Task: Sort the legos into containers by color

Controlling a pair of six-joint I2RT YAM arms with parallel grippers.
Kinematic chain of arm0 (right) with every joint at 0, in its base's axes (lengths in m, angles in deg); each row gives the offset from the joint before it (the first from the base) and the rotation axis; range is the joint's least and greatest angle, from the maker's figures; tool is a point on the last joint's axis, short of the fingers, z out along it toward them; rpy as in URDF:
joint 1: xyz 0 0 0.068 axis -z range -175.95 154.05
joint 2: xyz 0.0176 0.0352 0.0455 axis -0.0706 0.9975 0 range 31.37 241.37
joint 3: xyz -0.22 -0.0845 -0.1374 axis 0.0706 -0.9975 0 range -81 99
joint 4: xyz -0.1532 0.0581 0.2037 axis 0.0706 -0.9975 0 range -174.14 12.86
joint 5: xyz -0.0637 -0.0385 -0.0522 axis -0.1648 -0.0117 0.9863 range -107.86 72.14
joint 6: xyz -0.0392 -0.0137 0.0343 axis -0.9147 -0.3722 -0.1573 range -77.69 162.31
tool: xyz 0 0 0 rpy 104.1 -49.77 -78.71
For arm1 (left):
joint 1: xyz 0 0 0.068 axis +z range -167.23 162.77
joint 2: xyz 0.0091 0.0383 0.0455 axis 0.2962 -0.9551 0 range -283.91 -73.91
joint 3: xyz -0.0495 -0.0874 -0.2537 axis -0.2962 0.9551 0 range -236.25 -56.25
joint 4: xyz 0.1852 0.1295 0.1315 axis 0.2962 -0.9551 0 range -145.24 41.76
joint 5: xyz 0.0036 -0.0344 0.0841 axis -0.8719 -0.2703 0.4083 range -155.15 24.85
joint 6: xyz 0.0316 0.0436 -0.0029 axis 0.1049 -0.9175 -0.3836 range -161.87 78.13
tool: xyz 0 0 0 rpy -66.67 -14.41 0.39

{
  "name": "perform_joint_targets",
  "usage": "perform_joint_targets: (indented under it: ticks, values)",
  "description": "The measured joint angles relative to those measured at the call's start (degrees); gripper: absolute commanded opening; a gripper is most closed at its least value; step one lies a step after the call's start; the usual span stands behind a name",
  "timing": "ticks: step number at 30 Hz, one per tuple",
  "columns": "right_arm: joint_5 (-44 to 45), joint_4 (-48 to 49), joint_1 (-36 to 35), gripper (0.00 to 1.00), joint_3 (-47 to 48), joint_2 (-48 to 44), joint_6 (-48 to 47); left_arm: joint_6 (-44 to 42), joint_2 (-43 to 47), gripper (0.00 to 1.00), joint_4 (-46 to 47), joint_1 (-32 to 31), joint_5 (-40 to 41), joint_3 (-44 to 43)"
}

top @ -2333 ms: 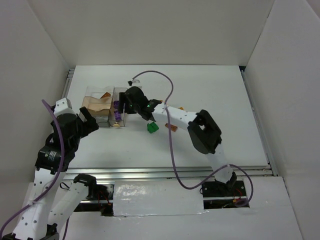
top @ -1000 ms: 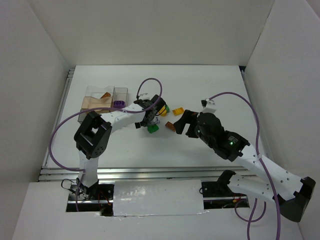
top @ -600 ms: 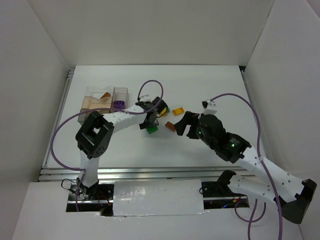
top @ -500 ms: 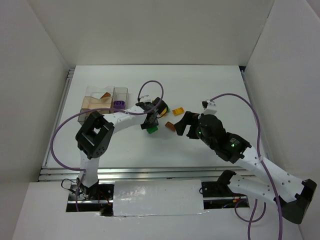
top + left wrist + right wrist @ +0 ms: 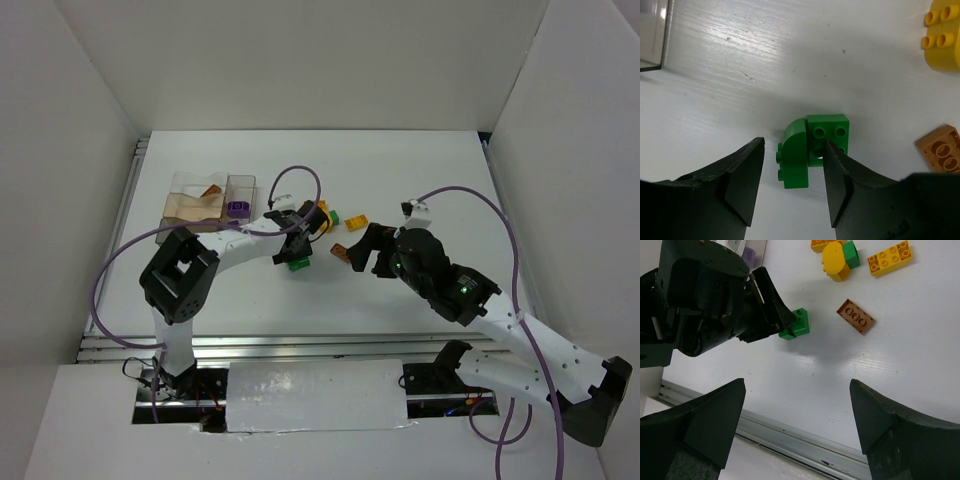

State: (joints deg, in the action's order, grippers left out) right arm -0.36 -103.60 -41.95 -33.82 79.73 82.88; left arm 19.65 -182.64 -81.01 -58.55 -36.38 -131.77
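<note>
A green lego made of two joined bricks lies on the white table just ahead of my left gripper. The jaws straddle its near end, open, with a clear gap on the left side. From above, the same green lego sits under the left gripper. My right gripper hangs wide open and empty above the table, near a brown lego. The clear containers stand at the back left, with an orange lego in the wide one and a purple lego in the narrow one.
A yellow lego, a small green one and an orange-yellow brick lie clustered behind the brown lego. A metal rail borders the table's near edge. White walls enclose the table on three sides.
My left gripper narrowed around the green lego and stayed part open. The lego shifted slightly toward the near left. The right arm rose and moved to the right.
</note>
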Motion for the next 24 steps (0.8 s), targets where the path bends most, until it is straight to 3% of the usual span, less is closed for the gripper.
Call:
perform_joint_targets:
  ticks: [8, 15, 24]
  values:
    - [-0.44, 0.33, 0.0, 0.92, -0.92, 0.07, -0.22, -0.11, 2.12, 0.66, 2.69, 0.02, -0.39, 3.13]
    - [-1.29, 0.59, 0.0, 0.92, -1.27, 0.76, -0.66, -0.07, 7.19, 0.63, 4.04, 0.02, -0.48, 6.91]
    - [-1.9, 0.72, 0.0, 0.92, -1.55, 0.92, -1.03, -0.13, 6.88, 0.6, 5.27, 0.02, -0.55, 6.97]
